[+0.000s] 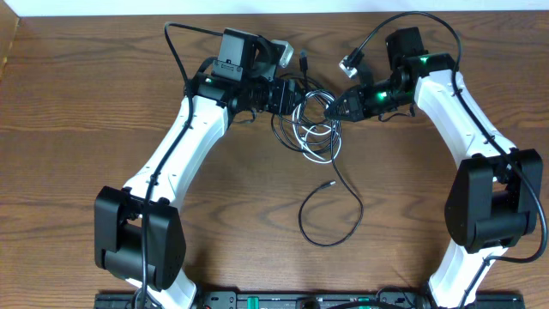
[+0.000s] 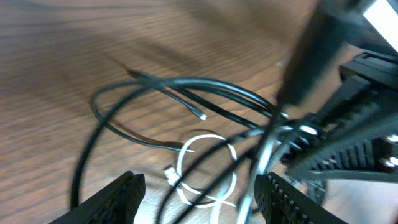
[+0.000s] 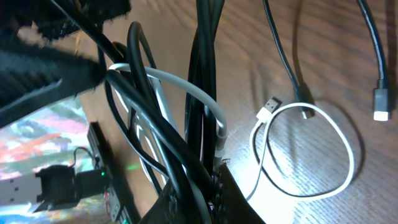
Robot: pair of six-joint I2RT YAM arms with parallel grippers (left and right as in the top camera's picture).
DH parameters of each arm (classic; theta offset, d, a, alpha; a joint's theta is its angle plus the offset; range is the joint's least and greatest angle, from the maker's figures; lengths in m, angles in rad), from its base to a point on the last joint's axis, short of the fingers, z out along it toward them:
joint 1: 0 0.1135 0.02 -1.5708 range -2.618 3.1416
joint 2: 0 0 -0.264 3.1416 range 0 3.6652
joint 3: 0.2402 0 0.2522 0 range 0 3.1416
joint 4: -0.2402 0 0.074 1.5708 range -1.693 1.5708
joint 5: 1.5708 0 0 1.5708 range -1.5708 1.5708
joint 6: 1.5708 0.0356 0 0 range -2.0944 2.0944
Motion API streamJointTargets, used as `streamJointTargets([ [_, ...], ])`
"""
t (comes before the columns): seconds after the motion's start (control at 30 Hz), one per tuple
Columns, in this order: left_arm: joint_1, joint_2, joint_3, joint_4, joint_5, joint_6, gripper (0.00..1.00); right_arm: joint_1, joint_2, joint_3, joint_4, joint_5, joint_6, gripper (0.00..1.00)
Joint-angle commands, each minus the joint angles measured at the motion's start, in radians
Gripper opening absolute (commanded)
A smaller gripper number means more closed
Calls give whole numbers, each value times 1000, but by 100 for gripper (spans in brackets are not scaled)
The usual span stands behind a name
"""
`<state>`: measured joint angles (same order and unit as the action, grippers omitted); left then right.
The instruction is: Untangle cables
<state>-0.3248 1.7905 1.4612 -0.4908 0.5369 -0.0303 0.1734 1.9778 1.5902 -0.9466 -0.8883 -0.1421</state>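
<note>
The cables (image 1: 314, 129) lie in a tangled bunch of black and white loops between my two grippers at the back middle of the table. One black cable (image 1: 352, 206) trails toward the front in a long curve. My left gripper (image 1: 292, 96) is at the tangle's left edge. In the left wrist view it (image 2: 200, 202) is open, with a white loop (image 2: 186, 152) and black strands (image 2: 186, 84) lying between and beyond its fingers. My right gripper (image 1: 337, 106) is at the tangle's right edge. It (image 3: 208, 186) is shut on a bundle of black cables (image 3: 202, 74). A white loop (image 3: 345, 143) rests on the wood beside it.
The wooden table (image 1: 86, 103) stretches out to both sides. Thick black robot cords arch over each arm (image 1: 180, 43), and a loose black cable ends in a connector (image 1: 350, 62) behind the tangle. The arm bases (image 1: 137, 240) stand at the front corners.
</note>
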Motion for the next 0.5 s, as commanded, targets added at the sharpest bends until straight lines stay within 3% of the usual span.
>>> streamJointTargets([
  [0.0,2,14,9,-3,-60,42,62,-2,-24,1,-15,-76,-59,1],
  [0.47,-2,15,-31,-58,-29,92,63,-3,-60,7,-23,-181,-103,1],
])
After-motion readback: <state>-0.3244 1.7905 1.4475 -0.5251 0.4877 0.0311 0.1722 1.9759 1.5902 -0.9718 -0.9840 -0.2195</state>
